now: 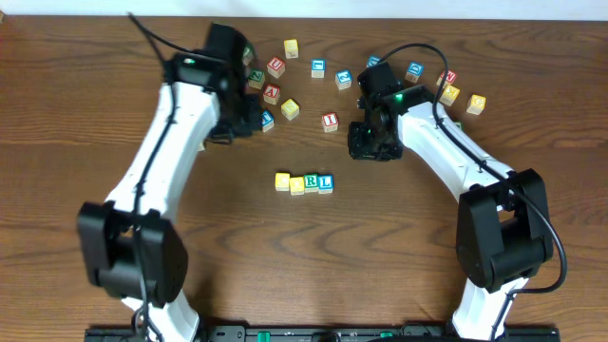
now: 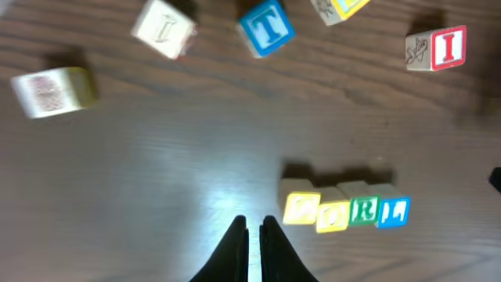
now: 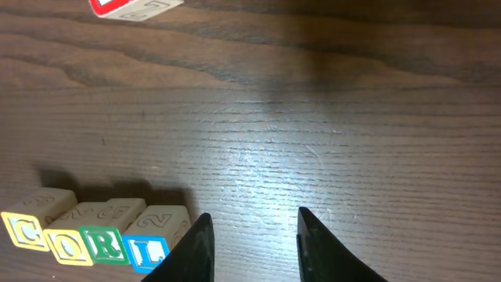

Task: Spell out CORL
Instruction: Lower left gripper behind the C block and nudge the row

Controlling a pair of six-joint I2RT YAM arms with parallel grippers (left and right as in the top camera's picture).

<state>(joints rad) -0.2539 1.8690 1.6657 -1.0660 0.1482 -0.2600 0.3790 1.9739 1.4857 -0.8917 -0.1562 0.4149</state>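
Note:
Four small cubes stand in a row mid-table spelling CORL [image 1: 304, 182]: a yellow C [image 3: 25, 229], a yellow O [image 3: 69, 244], a green R [image 3: 103, 241] and a blue L [image 3: 149, 249]. The same row CORL [image 2: 346, 210] shows in the left wrist view, to the right of my left gripper [image 2: 254, 225], which is shut with nothing in it. It hovers up and left of the row, near the scattered cubes [image 1: 249, 119]. My right gripper [image 3: 252, 221] is open and empty, its fingers over bare wood just right of the L; overhead it sits up and right of the row [image 1: 372, 142].
Loose letter cubes lie scattered along the table's far side: a red I [image 1: 330, 121], a blue T [image 2: 266, 28], a yellow one [image 1: 291, 109] and several more to the right [image 1: 449, 93]. The dark wooden table [image 1: 304, 256] stretches toward me.

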